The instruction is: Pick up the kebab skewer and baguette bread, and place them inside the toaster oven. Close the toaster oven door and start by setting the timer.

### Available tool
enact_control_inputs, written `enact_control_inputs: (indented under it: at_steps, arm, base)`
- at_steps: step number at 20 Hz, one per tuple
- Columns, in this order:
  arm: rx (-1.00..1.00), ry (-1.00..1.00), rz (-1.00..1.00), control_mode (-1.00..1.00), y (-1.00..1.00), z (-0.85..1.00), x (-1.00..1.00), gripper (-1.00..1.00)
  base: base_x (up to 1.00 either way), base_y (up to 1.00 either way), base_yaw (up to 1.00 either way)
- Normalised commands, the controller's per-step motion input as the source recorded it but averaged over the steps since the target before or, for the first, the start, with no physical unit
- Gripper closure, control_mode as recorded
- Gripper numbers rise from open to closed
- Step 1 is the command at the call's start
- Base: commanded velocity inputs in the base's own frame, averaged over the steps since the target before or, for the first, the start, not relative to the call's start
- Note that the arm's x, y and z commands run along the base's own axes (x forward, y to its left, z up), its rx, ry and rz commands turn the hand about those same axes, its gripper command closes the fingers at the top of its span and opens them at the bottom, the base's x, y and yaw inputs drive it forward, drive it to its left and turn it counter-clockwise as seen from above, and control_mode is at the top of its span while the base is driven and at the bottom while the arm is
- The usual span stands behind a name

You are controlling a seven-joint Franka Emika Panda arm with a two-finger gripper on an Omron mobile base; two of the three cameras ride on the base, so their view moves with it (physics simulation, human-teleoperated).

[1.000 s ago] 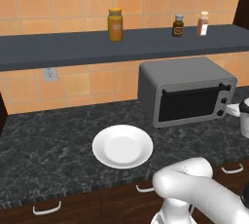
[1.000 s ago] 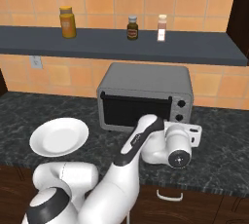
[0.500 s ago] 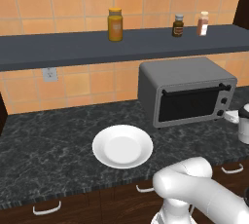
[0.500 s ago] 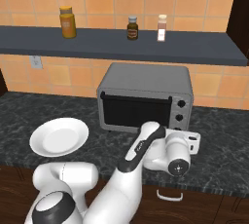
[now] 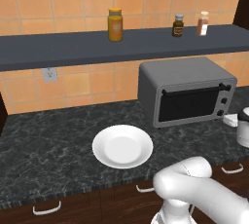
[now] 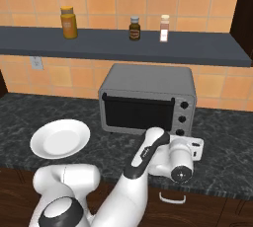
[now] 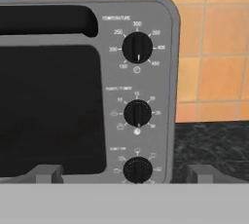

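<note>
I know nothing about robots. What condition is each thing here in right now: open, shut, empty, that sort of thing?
toaster oven: upright on the counter, at the wall.
toaster oven door: shut, handle bar along its top.
gripper: open, holding nothing, facing the control strip.
control knobs: three in a column, untouched.
white plate: empty, flat on the counter.
three jars: upright on the shelf, lids on.

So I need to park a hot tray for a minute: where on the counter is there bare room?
Bare dark stone counter lies left of the round white plate, out to the wall outlet. It is crowded in front of the right end of the grey metal toaster oven, where the open gripper sits by the knobs.
</note>
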Motion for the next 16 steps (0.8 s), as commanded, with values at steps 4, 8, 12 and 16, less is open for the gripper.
enact_control_inputs:
  at_steps: [4,8,12,16]
  arm:
    - [0.00,0.00,0.00,-1.00,-0.20,0.00,0.40,-1.00]
    - [0.00,0.00,0.00,-1.00,0.00,0.00,0.44,-1.00]
    - [0.00,0.00,0.00,-1.00,0.00,0.01,0.36,-1.00]
    - [0.00,0.01,0.00,-1.00,0.00,0.02,0.24,-1.00]
  base:
    - [0.00,0.00,0.00]
    - [0.00,0.00,0.00]
    - [0.00,0.00,0.00]
    - [0.00,0.00,0.00]
